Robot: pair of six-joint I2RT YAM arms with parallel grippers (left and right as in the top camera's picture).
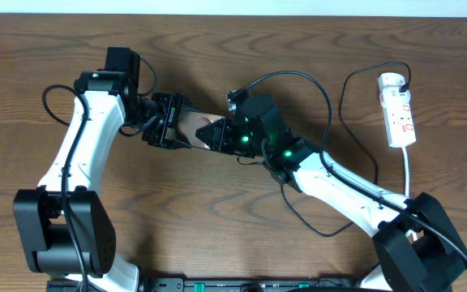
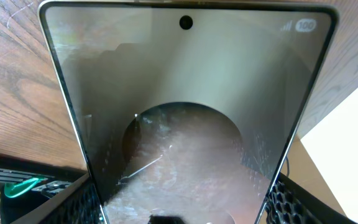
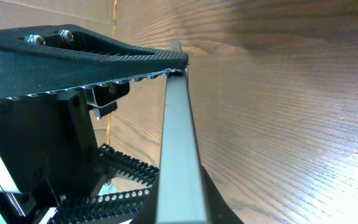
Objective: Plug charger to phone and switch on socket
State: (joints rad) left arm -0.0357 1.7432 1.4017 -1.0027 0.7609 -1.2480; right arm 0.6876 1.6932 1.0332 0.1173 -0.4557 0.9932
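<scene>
Glass, slick and stiff but fragile: my left gripper [image 1: 177, 130] clamps the phone [image 2: 185, 93] by its long edges; my right gripper [image 1: 222, 136] is closed.

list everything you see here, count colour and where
phone: 1, dark glass screen, mid-table, clamped in the left gripper
socket: 1, white with red marks, far right of table
charger: 1, thin black cable, looping left of socket; tip not seen
white cord: 1, from socket toward near edge
table: 1, brown wood
left arm: 1, white and black
right arm: 1, white and black
left gripper: 1, black, closed on phone's sides
right gripper: 1, black, shut, at phone's right end
</scene>
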